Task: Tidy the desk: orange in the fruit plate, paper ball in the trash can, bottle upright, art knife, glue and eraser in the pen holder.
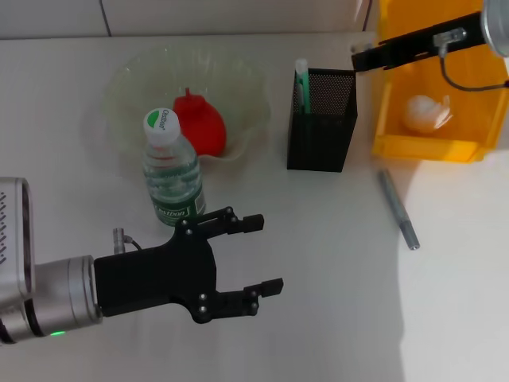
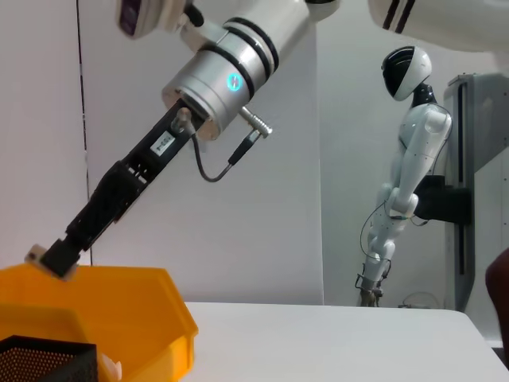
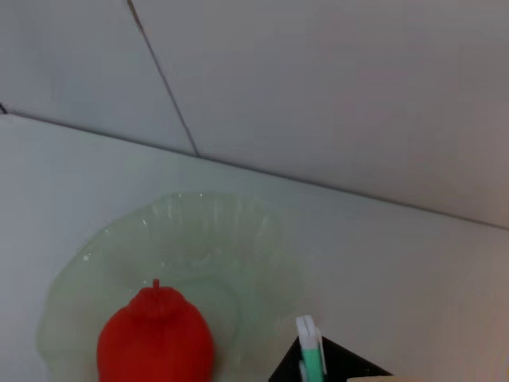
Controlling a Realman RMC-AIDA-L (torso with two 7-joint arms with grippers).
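Observation:
A red fruit (image 1: 199, 123) lies in the clear fruit plate (image 1: 127, 87). The bottle (image 1: 171, 171) stands upright just in front of the plate. My left gripper (image 1: 270, 255) hovers open and empty, nearer to me than the bottle. The black mesh pen holder (image 1: 322, 119) holds a green-and-white stick (image 1: 301, 79), likely the glue. My right gripper (image 1: 358, 57) is above the holder's far right corner, shut on a small pale block (image 2: 36, 255), apparently the eraser. The paper ball (image 1: 427, 113) lies in the yellow trash can (image 1: 421, 147). A slim grey art knife (image 1: 398, 211) lies on the table.
The yellow trash can stands close to the right of the pen holder. The wall runs along the table's far edge. The plate (image 3: 199, 231), red fruit (image 3: 155, 338) and pen holder (image 3: 334, 362) show in the right wrist view. A white robot (image 2: 406, 159) stands far behind.

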